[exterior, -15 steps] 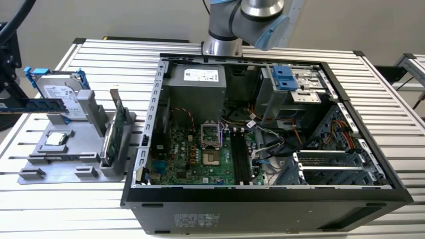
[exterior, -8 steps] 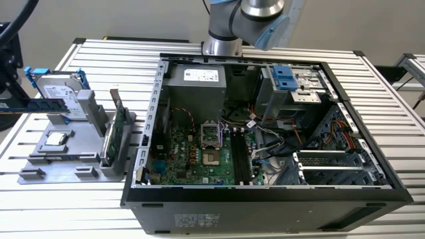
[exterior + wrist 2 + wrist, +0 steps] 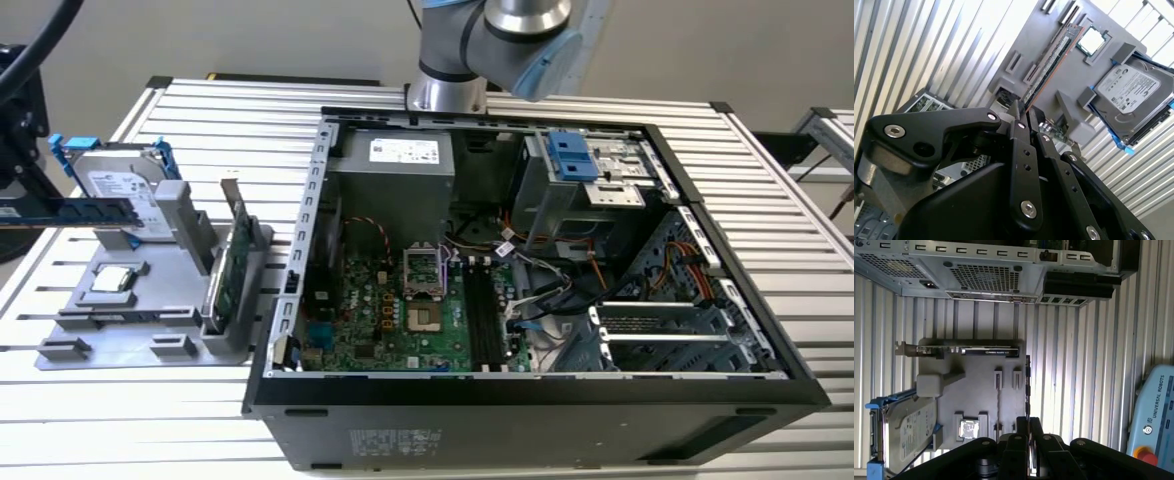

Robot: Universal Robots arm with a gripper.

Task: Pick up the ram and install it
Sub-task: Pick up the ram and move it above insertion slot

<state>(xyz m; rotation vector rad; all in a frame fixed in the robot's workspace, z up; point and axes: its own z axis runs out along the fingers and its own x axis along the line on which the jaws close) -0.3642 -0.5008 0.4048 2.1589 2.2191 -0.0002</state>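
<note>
Black matte links of the gripper [image 3: 1021, 114], studded with bright screw heads, sit right up close in both wrist views. Its two slim fingers are pinched together partway along the ram [image 3: 1051, 62]. From there the ram is seen edge-on, a thin flat stick running straight out from the fingertips. In the first wrist view the ram [image 3: 1027, 385] shows a row of small dark blocks along its length.

From the exterior view the ram [image 3: 80, 212] reads as a long, narrow, dark-blue strip. It is held level in the air at the exterior view's left, crossing in front of the hard drive [image 3: 123, 190] and over the tray [image 3: 134, 300], well apart from the computer case [image 3: 534, 410].

The tray is grey moulded plastic with raised blocks and slots. The hard drive leans on it, a silver box with blue rails. Beside it a green circuit card [image 3: 230, 265] stands upright on its edge, and a square processor [image 3: 114, 280] with a shiny lid lies flat in a recess. Everything rests on a table [image 3: 174, 420] of ribbed aluminium slats. The case is black sheet steel, open on top, with a green motherboard [image 3: 387, 330] and loose wires inside
</note>
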